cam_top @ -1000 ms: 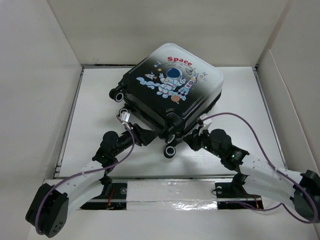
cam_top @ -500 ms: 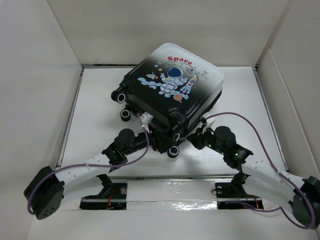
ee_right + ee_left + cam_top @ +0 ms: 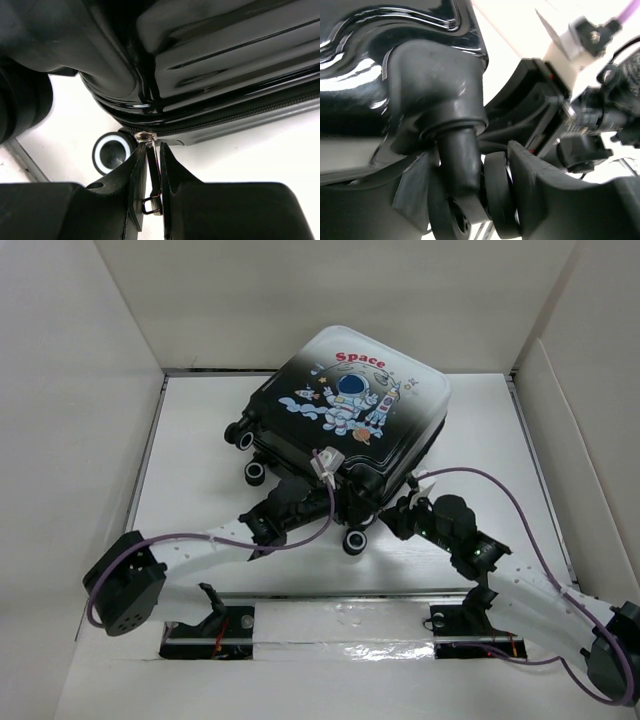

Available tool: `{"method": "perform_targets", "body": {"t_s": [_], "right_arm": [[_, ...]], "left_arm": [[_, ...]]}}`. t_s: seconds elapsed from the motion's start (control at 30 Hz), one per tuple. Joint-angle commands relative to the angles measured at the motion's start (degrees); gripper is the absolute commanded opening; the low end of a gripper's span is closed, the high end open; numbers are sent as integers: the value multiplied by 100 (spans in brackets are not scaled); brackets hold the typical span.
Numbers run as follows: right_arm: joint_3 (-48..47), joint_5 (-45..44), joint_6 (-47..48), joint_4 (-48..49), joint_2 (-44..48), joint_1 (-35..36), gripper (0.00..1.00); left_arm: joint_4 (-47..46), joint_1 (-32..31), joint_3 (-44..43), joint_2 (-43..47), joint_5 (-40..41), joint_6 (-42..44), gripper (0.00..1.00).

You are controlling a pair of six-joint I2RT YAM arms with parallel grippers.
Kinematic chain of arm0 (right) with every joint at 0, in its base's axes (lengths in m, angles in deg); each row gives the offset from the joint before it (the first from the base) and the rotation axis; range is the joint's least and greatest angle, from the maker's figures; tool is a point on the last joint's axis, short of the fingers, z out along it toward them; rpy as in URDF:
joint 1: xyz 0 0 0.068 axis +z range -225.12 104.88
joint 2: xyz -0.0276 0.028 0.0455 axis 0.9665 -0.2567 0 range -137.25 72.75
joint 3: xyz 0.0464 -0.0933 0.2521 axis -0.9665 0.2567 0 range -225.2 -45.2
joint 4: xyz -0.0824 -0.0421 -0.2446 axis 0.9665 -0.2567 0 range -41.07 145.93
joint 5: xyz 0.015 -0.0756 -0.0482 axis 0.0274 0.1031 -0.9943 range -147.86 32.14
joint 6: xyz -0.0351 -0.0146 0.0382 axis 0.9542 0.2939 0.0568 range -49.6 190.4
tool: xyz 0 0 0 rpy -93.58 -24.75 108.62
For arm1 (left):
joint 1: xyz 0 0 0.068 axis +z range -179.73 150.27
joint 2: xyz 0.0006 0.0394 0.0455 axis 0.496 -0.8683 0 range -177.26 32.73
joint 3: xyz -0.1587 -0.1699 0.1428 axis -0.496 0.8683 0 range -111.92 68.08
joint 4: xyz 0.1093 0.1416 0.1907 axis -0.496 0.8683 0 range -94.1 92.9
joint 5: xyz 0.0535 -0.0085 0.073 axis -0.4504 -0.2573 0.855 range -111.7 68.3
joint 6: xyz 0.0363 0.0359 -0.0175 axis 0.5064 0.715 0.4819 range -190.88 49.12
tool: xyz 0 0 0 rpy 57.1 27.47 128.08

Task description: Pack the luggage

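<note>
The luggage (image 3: 345,425), a small hard-shell wheeled suitcase, lies flat on the white table (image 3: 190,440) in the upper middle of the overhead view. Its astronaut-and-"Space" shell faces up, and its wheeled end points toward the lower left. The two shells are brought together, so nothing of the inside or its contents can be seen.

The right hand (image 3: 402,505) is at the case's near right edge. In its wrist view the fingers are drawn narrow and pinch the metal zipper pull (image 3: 150,175), with the slider sitting just above the fingertips at a rounded corner of the shell. To the right of the slider the zipper teeth (image 3: 240,116) look meshed. To its left the track curves behind the corner and is hidden.

The left hand (image 3: 318,498) is at the upper caster of the near wheeled corner. Its wrist view shows a black caster between the two fingers, but whether the hand grips the caster or merely rests around it I cannot tell.

Loading looks finished, going by the lid being down on the base. The step in hand seems to be running the zipper round. Part of the seam appears closed already, while the length left to travel is not visible. The left hand is probably bracing the case so a pull on the zipper does not drag it across the table.
</note>
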Motion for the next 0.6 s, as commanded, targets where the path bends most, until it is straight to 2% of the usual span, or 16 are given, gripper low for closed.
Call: {"method": "perform_targets", "body": {"t_s": [0.0,0.03,0.07,0.1,0.27,0.33,0.5,0.53,0.57], "right_arm": [[27,42,-137,822,172,162,0],[71,-36,-199,901,146,250,0],[132,-115,-243,1058,111,346,0],[150,-177,-348,1138,41,591,0],[247,-1064,-691,1701,-74,1278,0],[274,-1616,-876,1597,57,1410,0],[520,-1610,-806,2219,129,1411,0],[520,-1637,-797,2351,24,1411,0],[555,-1637,-745,3013,-351,1411,0]], "left_arm": [[-520,-93,-877,-474,-171,225,32],[-485,-163,-1063,-615,-198,225,20],[-441,-163,-1274,-938,-224,207,3],[-389,-250,-1694,-1107,-286,199,0],[-379,-427,-2883,-2143,-330,-47,0],[-370,-375,-3375,-2408,-619,-442,0],[85,-199,-4105,-3050,-1575,-934,0],[69,-199,-4106,-3112,-1761,-1240,0],[-35,-199,-4072,-3217,-1946,-1391,7]]}}
